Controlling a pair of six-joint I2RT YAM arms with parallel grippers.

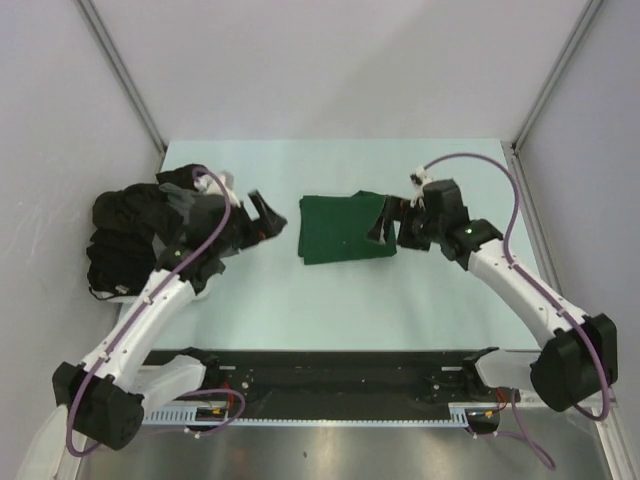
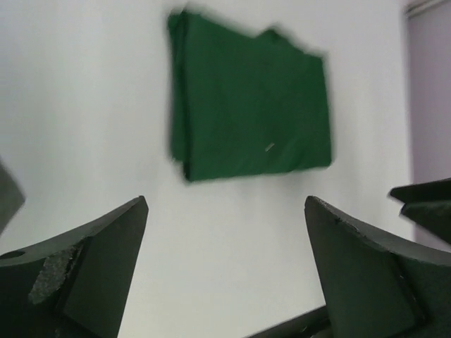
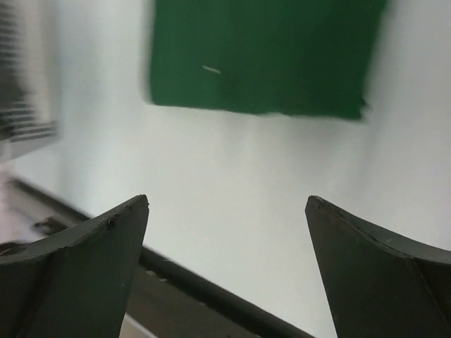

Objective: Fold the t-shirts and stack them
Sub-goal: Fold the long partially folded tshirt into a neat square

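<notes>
Judging the green t-shirt (image 1: 345,229) folded, I see the left claw (image 1: 267,215) and right claw (image 1: 384,225) flanking it, wide open, empty; next comes grasping a tee from the dark pile (image 1: 125,240) left of it.

Top camera looks down from above; both wrist cameras — low, close — share the green t-shirt (image 2: 250,105).

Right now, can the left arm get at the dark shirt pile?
Probably yes: the dark shirt pile lies uncovered beside it; the left gripper, jaws open, faces the green shirt instead.
</notes>
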